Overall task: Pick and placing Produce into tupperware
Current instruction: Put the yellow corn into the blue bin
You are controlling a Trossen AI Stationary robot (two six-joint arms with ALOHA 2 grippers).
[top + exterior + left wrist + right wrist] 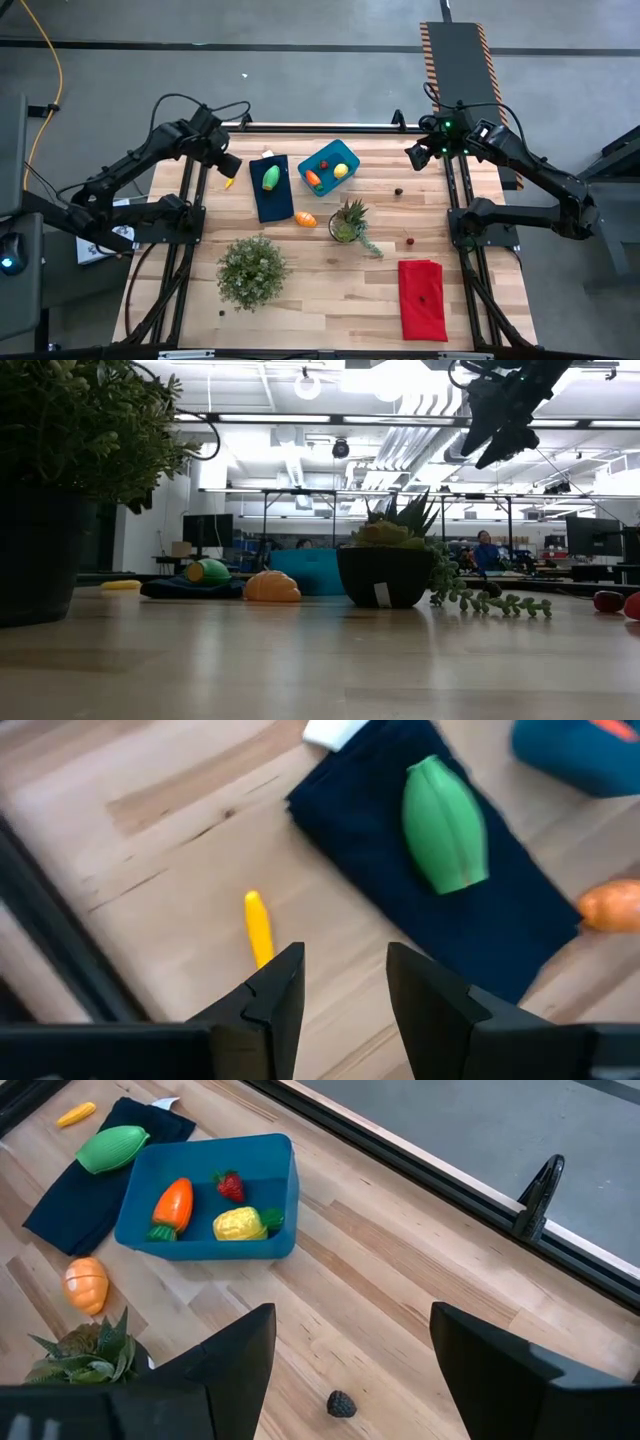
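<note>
The blue tupperware point(200, 1245) stands at the table's far middle. It holds a carrot point(172, 1205), a yellow pineapple point(240, 1225) and a small strawberry point(228, 1184). A green oval point(445, 825) lies on a dark blue cloth point(520, 920). An orange oval point(306, 218) lies on the wood near the cloth's near corner. A small yellow piece point(258, 925) lies on the wood left of the cloth. My left gripper point(345, 955) hangs open well above the yellow piece, pointing steeply down. My right gripper point(352, 1320) waits open, raised right of the tupperware.
A spiky plant in a small pot point(348, 222) stands near the orange oval, and a bushy potted plant point(252, 268) stands near the front left. A red cloth point(422, 298) lies at the front right. A dark berry point(341, 1403) and a red berry point(409, 241) lie loose on the wood.
</note>
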